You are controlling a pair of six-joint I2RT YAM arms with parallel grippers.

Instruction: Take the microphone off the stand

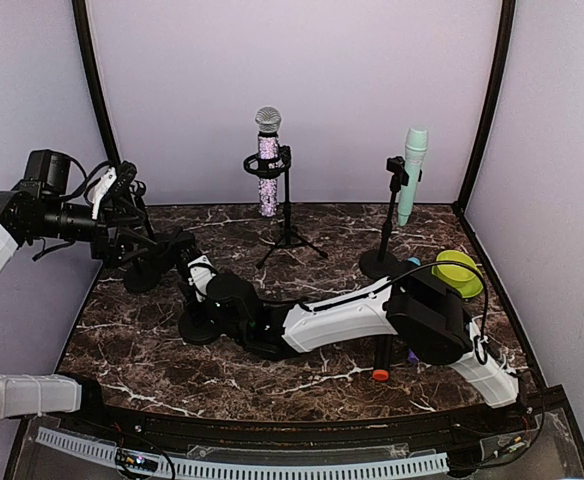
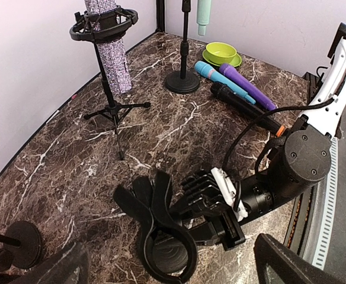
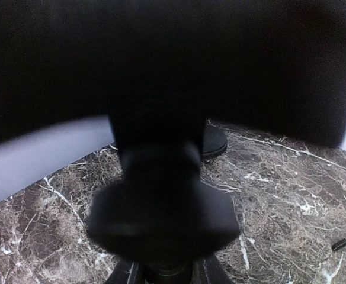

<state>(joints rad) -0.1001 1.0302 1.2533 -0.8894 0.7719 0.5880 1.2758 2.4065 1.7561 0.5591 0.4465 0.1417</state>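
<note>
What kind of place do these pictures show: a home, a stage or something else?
Probably a lab test booth for robots: plain walls close in a marble-patterned table, with a sparkly microphone and a green microphone on stands as props.

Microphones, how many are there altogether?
5. Glittery microphone in the tripod stand, mint microphone on the round-base stand, and blue microphone, purple microphone, black microphone lying beside the green dish. The arms may hide more.
</note>
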